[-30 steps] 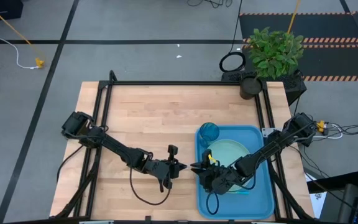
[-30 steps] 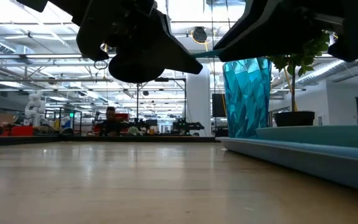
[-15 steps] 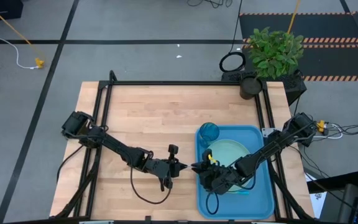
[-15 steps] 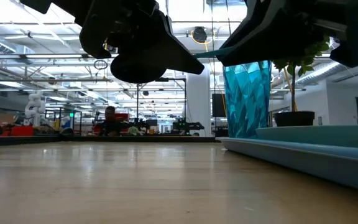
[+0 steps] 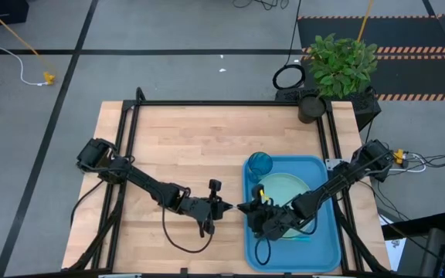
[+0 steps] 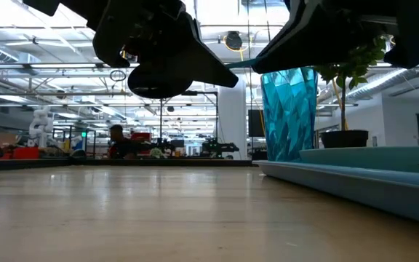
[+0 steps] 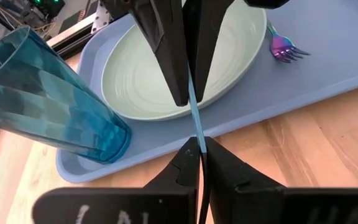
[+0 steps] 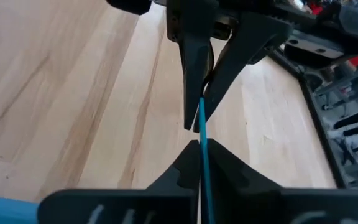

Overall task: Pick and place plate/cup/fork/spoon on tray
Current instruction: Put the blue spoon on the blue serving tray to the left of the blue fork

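1. A thin light blue handle (image 7: 194,118), taken to be the spoon's, is held in the air between the two grippers, just off the tray's left edge; its bowl is hidden.
2. The left gripper (image 7: 202,149) is closed on one end of the handle, over the wooden table (image 5: 184,147) beside the tray.
3. The right gripper (image 8: 201,148) is closed on the other end, at the tray's left rim; the two grippers are seen tip to tip.
4. The fork (image 7: 283,47) lies on the tray floor just beside the plate, tines pointing away from it.
5. The plate (image 7: 160,74) rests flat on the tray (image 5: 327,251), near its middle.
6. The cup (image 7: 39,99) stands upright in the tray's far left corner, close to the plate.
7. A potted plant (image 5: 338,66) stands at the table's far right corner.
8. No legible writing or brand is seen on any item.
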{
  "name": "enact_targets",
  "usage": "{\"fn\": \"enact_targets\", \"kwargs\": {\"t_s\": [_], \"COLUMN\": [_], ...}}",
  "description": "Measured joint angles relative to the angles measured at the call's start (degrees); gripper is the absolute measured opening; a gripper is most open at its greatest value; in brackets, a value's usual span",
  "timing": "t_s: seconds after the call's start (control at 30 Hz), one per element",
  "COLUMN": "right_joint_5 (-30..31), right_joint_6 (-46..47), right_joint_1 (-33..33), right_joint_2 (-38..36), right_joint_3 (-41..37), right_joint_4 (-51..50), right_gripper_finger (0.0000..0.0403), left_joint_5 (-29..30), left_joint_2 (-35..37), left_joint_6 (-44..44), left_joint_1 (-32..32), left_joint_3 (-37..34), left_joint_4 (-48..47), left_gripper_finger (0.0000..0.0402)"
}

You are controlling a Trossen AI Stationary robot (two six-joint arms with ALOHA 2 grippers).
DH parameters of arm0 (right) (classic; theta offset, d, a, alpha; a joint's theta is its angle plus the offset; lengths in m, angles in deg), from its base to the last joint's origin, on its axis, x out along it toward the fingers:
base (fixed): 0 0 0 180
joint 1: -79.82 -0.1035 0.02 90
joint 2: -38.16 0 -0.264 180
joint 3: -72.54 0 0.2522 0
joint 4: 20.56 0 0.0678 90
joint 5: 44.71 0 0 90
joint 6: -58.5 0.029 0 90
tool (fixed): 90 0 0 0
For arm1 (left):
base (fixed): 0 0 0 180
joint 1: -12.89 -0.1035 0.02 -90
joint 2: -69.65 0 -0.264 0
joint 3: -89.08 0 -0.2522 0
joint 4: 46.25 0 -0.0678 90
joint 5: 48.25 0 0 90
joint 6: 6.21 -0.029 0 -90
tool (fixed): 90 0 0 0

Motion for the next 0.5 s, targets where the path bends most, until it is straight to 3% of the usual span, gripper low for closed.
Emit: {"fn": "enact_targets", "kwargs": {"t_s": [0.2, 0.5], "right_joint_5": [-3.84, -9.95], "right_joint_6": [7.12, 19.08], "right_joint_1": [1.65, 3.91], "right_joint_2": [-0.05, -2.52], "right_joint_3": [0.0, 0.0], "right_joint_4": [0.22, -1.36], "right_gripper_finger": [0.0001, 0.0001], "left_joint_5": [1.59, 10.95], "left_joint_2": [0.0, 0.56], "left_joint_6": [-0.78, -5.2], "left_joint_1": [0.37, 3.51], "left_joint_3": [-0.09, 0.01], "left_joint_4": [0.42, 2.14], "left_gripper_finger": [0.0027, 0.0128]}}
